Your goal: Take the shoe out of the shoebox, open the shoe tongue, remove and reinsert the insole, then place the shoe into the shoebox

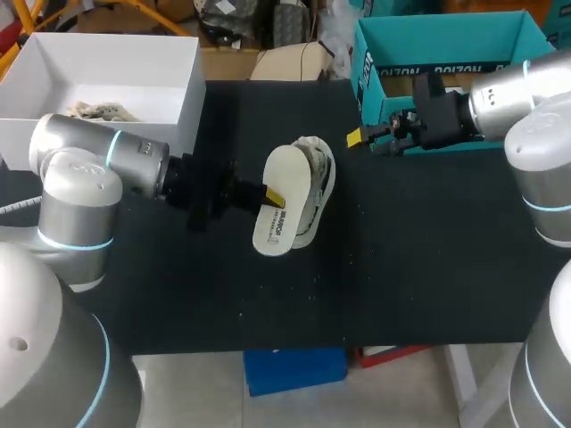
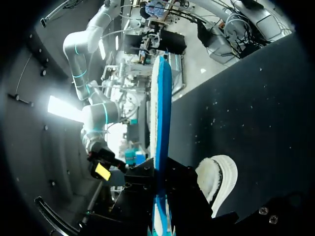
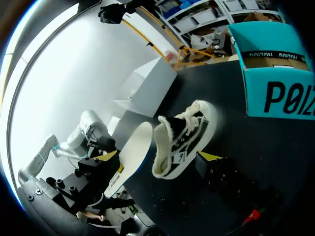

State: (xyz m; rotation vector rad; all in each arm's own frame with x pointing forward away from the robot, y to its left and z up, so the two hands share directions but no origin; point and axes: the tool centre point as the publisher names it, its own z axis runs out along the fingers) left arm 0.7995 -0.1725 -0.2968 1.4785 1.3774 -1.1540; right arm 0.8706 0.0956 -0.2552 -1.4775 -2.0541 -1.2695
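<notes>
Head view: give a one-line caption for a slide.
Left end effector holds flat white insole beside black-and-white sneaker standing upright on black table.

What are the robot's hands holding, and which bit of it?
The left gripper pinches the insole about halfway along its length, out of the shoe. The right gripper holds nothing.

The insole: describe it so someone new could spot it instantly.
Start at the black table, midway between the white box and the teal shoebox. The insole is the pale oval in the left gripper, beside the shoe; only it is flat and thin.
</notes>
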